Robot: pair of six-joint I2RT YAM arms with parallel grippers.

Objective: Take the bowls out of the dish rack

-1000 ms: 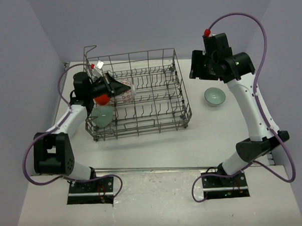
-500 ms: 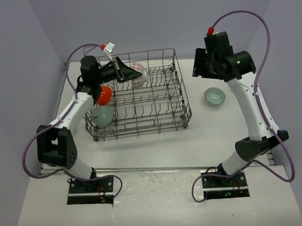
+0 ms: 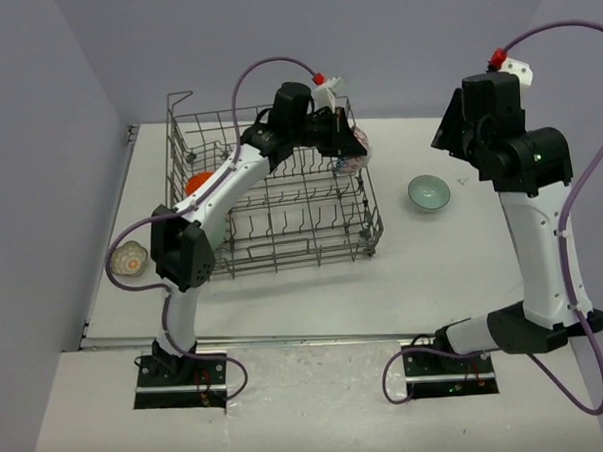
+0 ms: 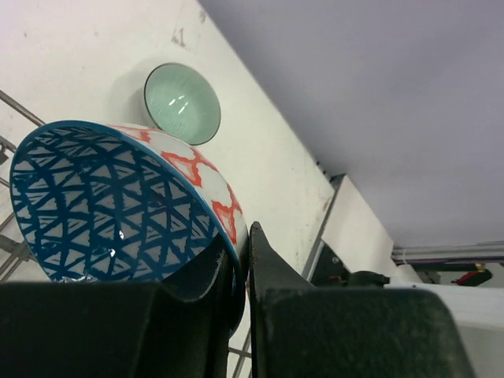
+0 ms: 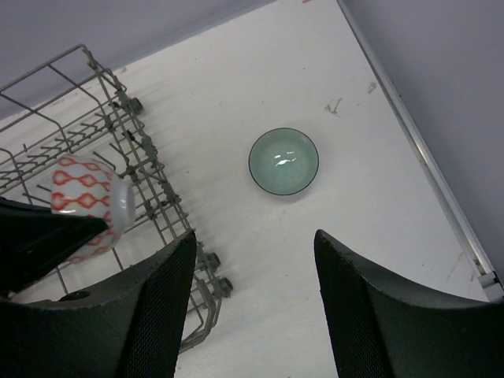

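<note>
the dish rack [image 3: 281, 219] holds an orange bowl [image 3: 197, 180] at its left end. the left claw [image 4: 240, 248] pinches the patterned bowl [image 4: 118, 205] by its rim above the rack's far right corner, while the right claw [image 5: 252, 252] hangs wide open right of the rack, over a mint bowl [image 5: 283, 161]. this looks like the carry-out step: next, set it down right of the rack, clear of the mint bowl

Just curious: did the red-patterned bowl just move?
Yes. The patterned bowl went from the dish rack's left side to its far right corner.
</note>
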